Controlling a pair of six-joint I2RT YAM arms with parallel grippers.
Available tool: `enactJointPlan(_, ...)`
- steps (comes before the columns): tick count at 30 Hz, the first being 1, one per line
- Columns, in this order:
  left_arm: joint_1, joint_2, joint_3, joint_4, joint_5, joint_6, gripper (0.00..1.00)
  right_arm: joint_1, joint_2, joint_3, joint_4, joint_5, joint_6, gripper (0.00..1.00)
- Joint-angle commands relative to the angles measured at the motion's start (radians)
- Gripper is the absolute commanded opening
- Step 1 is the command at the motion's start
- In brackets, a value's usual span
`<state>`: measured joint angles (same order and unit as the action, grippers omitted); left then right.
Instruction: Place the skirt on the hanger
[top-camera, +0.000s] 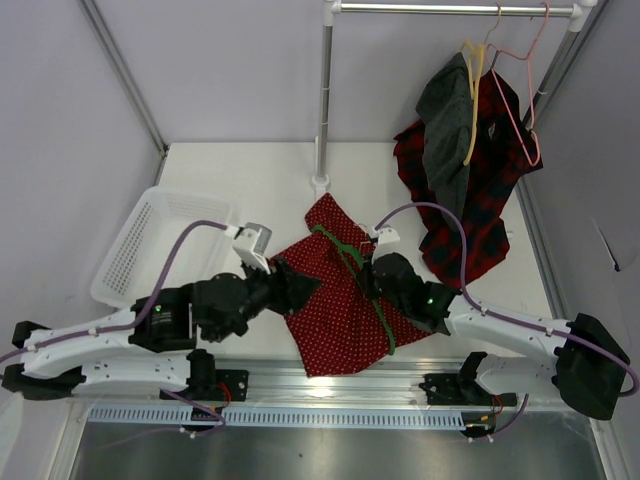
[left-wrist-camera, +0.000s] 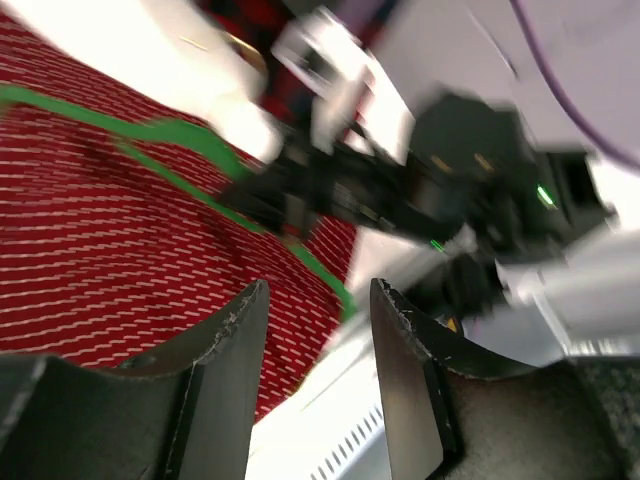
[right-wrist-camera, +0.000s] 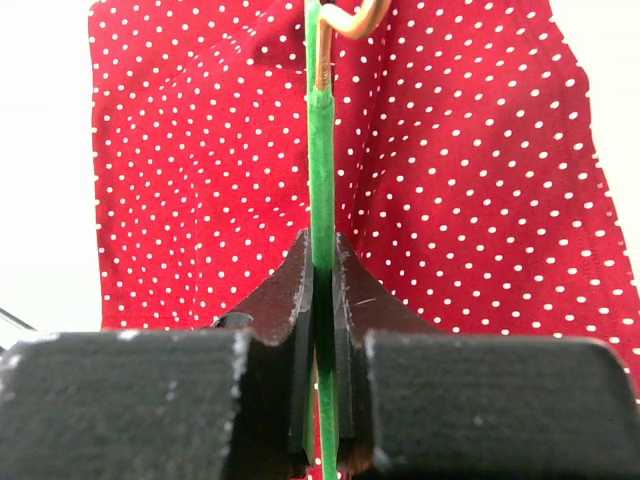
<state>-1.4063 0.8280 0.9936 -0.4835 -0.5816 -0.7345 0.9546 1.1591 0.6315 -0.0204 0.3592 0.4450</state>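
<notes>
On the white table (top-camera: 250, 170), near its middle, the skirt (top-camera: 345, 320) lies spread flat between the two arms, with the hanger (top-camera: 385, 325) laid across it from its far edge to its near right corner. The right gripper (top-camera: 368, 272) sits on top of the skirt about halfway along that green wire. The left gripper (top-camera: 305, 283) is at the skirt's left edge, high over the cloth.

The right wrist view gives what the overhead view cannot. The right gripper (right-wrist-camera: 322, 270) has both fingers pressed together on the hanger (right-wrist-camera: 322, 150), pinching the thin green wire, which runs straight up the picture over the skirt (right-wrist-camera: 180, 150). At the top the green coating ends and bare copper-coloured metal curves away.

The left wrist view is blurred by motion. It shows the left gripper (left-wrist-camera: 315, 340) spread, its two dark fingers (left-wrist-camera: 240, 360) standing apart with nothing between them, above the skirt (left-wrist-camera: 100, 250) and a kinked run of the hanger (left-wrist-camera: 170, 135). They do not touch the cloth.

Only the overhead view takes in the rest: a white basket (top-camera: 150, 230) at the left, and at the far right a rail carrying a yellow hanger (top-camera: 470, 110) with a dark grey garment (top-camera: 445, 130) and a pink hanger (top-camera: 520, 100) with a red-and-black plaid garment (top-camera: 480, 220).
</notes>
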Motion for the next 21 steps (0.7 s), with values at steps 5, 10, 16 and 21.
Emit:
enactJointPlan(5, 0.076, -0.079, -0.003, -0.188, -0.072, -0.028, 0.5, 0.036, -0.058, 0.22, -0.154, 0.139, -0.071, 0.0)
enactJointPlan(10, 0.164, -0.03, -0.002, -0.178, -0.047, 0.013, 0.49, 0.046, -0.05, 0.375, -0.223, 0.139, -0.16, 0.0)
enactJointPlan(16, 0.429, 0.094, -0.157, -0.025, 0.179, -0.032, 0.44, 0.047, -0.027, 0.32, -0.179, 0.095, -0.126, 0.0)
enactJointPlan(21, 0.556, 0.166, -0.263, 0.183, 0.322, -0.063, 0.35, 0.062, -0.065, 0.355, -0.179, 0.086, -0.16, 0.0)
